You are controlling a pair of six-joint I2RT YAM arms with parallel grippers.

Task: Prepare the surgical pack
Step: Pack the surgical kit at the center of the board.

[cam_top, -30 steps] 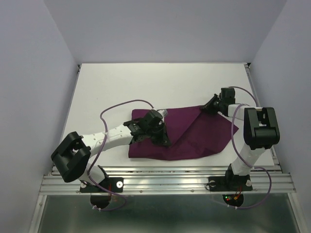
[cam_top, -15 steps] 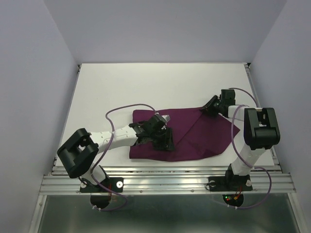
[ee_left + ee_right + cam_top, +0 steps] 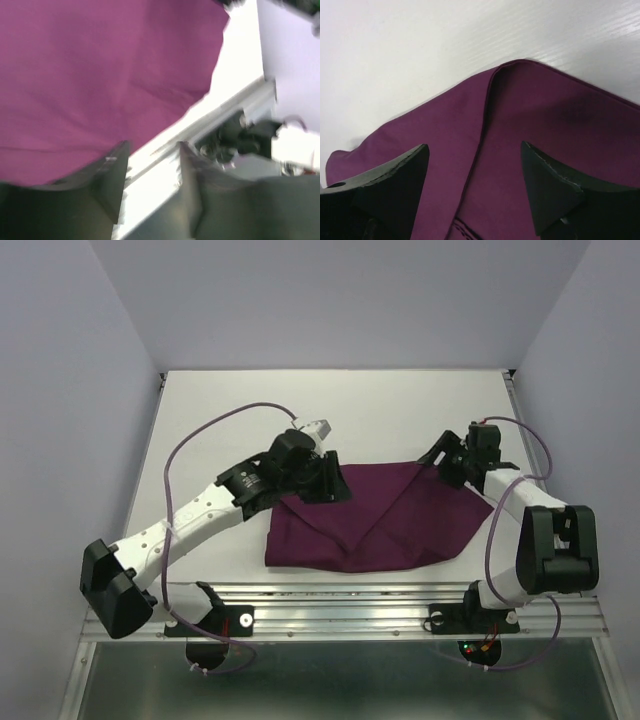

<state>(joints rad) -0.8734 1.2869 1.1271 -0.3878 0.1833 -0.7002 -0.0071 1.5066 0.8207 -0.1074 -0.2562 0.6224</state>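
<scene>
The surgical pack [image 3: 385, 525] is a large deep-purple cloth lying folded on the white table, with a diagonal fold line across it. My left gripper [image 3: 328, 483] hovers above the cloth's far side. In the left wrist view its jaws [image 3: 150, 167] stand apart with nothing between them, and the cloth [image 3: 100, 75] fills the blurred upper left. My right gripper [image 3: 442, 457] is at the cloth's far right corner. In the right wrist view it [image 3: 474, 149] is wide open just above the cloth [image 3: 545, 125], with a folded hem running between the fingers.
A metal rail [image 3: 340, 605] runs along the table's near edge, with both arm bases on it. Lilac walls close in the table on the left, back and right. The right arm's base [image 3: 240, 140] shows in the left wrist view.
Both grippers have opened and let go of the cloth. The left arm has reached out from the cloth's left part to its far side. The right arm has shifted slightly right.
</scene>
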